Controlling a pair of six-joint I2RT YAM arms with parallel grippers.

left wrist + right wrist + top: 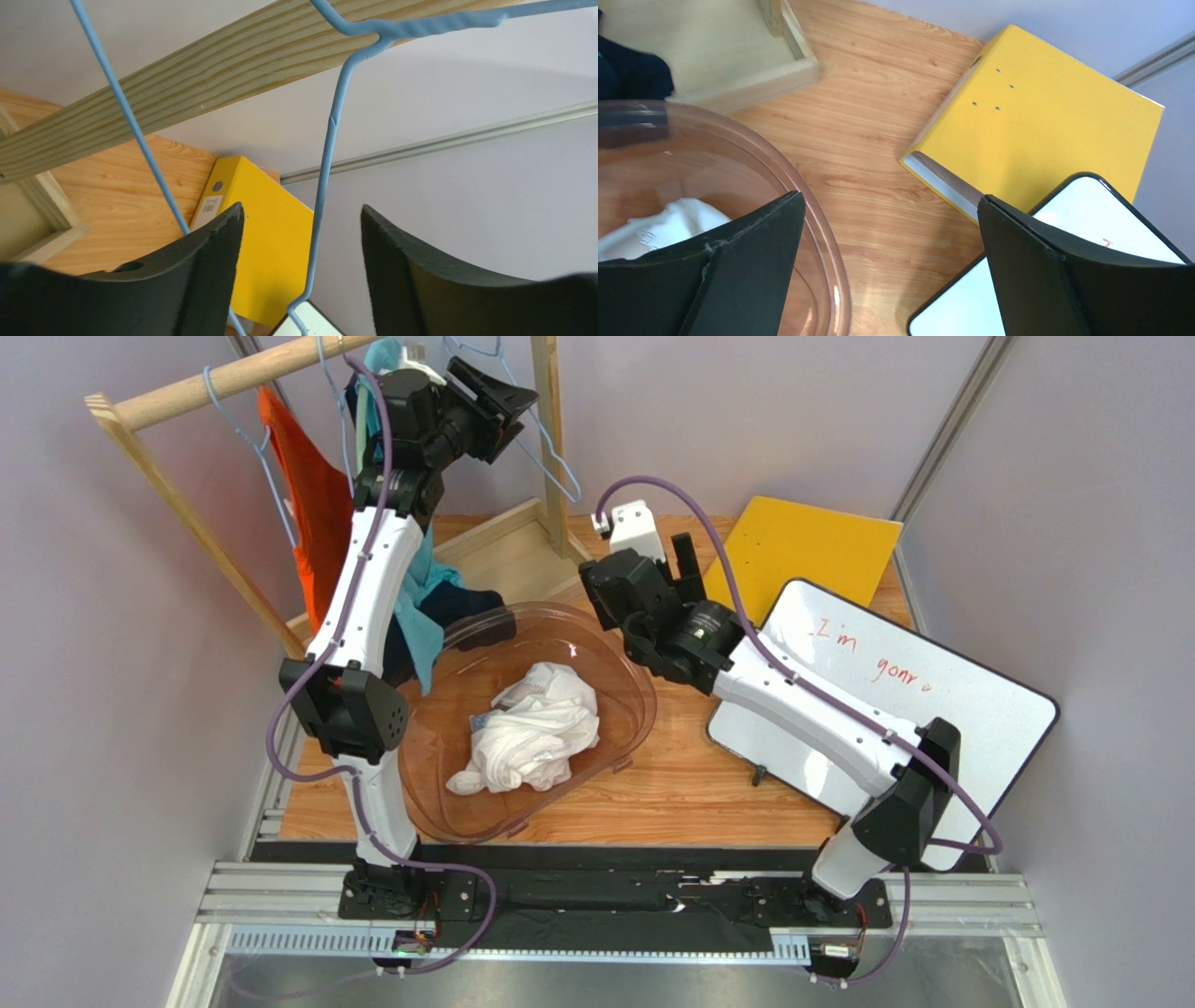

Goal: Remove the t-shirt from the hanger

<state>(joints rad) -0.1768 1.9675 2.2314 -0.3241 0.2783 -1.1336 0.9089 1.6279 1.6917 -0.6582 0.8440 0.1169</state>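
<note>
An orange t-shirt [316,511] hangs on a light blue hanger [232,406] from the wooden rod [225,381] of the rack at the back left. A teal t-shirt [421,616] hangs behind my left arm. My left gripper [508,399] is raised to the rod and open. In the left wrist view [302,213] the wire of an empty blue hanger [324,175] runs between the fingers, untouched, under the rod [210,77]. My right gripper [659,567] is open and empty, high over the table beside the bowl, as the right wrist view [891,199] shows.
A clear bowl [638,679] holds a crumpled white t-shirt [540,728]; its rim [822,231] is by my right gripper's left finger. A yellow binder [814,546] and a whiteboard [898,700] lie on the right. A dark blue cloth [470,605] lies at the rack's base.
</note>
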